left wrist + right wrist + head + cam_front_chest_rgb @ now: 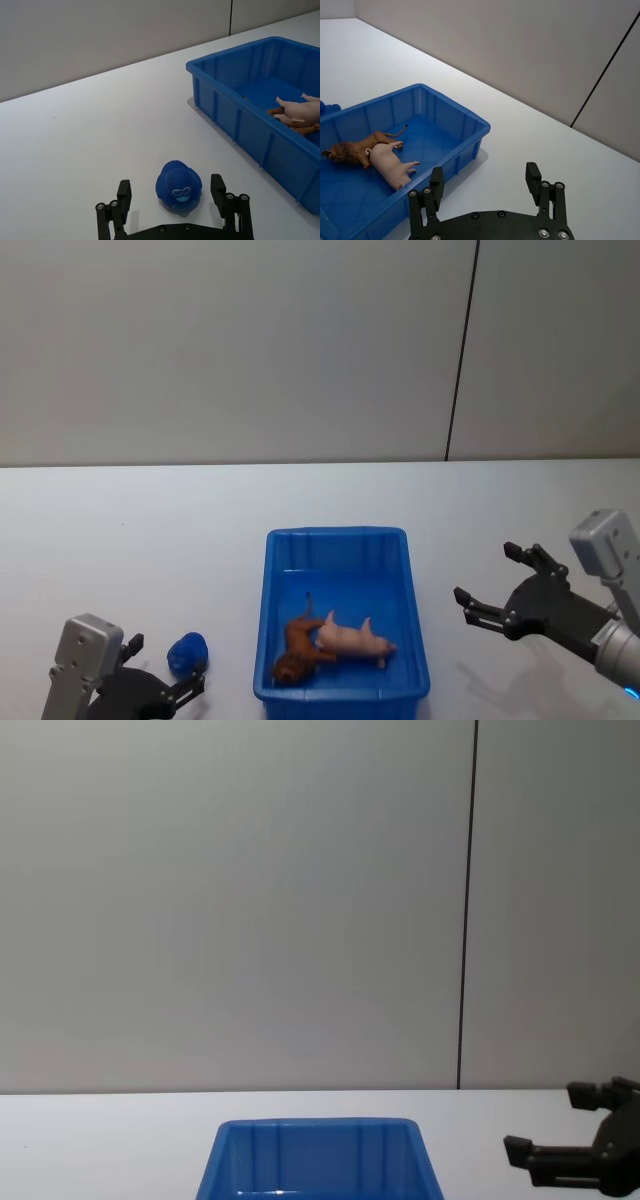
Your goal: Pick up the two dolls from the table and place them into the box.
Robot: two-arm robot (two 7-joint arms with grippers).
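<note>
The blue box (337,536) stands at the table's centre front. Inside it lies the reddish-brown lion doll (295,652), touching a pink pig toy (356,640). The bright blue doll (187,652) rests on the table left of the box. My left gripper (168,662) is open around it; in the left wrist view the blue doll (178,186) sits between the spread fingers (123,194), apart from them. My right gripper (485,572) hovers open and empty to the right of the box. From the right wrist, the brown doll (350,150) and the pig (390,162) show in the box (470,117).
The white table (150,530) stretches wide around the box, with a grey wall behind. In the chest view the box's far rim (320,1127) shows low at centre and my right gripper (544,1122) at lower right.
</note>
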